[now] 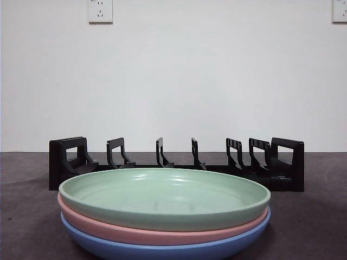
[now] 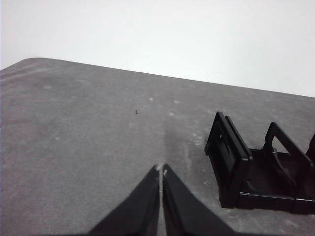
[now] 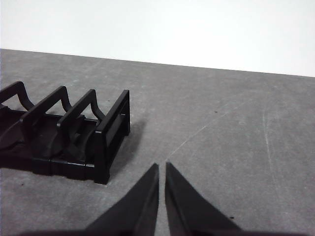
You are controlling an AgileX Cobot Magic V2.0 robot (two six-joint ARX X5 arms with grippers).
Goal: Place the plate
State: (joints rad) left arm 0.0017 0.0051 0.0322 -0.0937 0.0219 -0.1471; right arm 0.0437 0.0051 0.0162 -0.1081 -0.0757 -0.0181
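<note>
Nothing placed yet: glossy green plate [image 1: 162,197] tops a stack of pink plate [image 1: 108,230] and blue plate [image 1: 135,252].
Black slotted rack [image 1: 179,162] behind stands unfilled; left gripper [image 2: 161,172] and right gripper [image 3: 161,168] both closed, holding nothing, each beside a rack end.

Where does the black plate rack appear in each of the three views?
Front view: the black plate rack spans the middle, behind the stacked plates.
Left wrist view: one end of it stands on the grey table.
Right wrist view: one end, also on the table.
Shared landmark: the rack's solid end panels.
</note>
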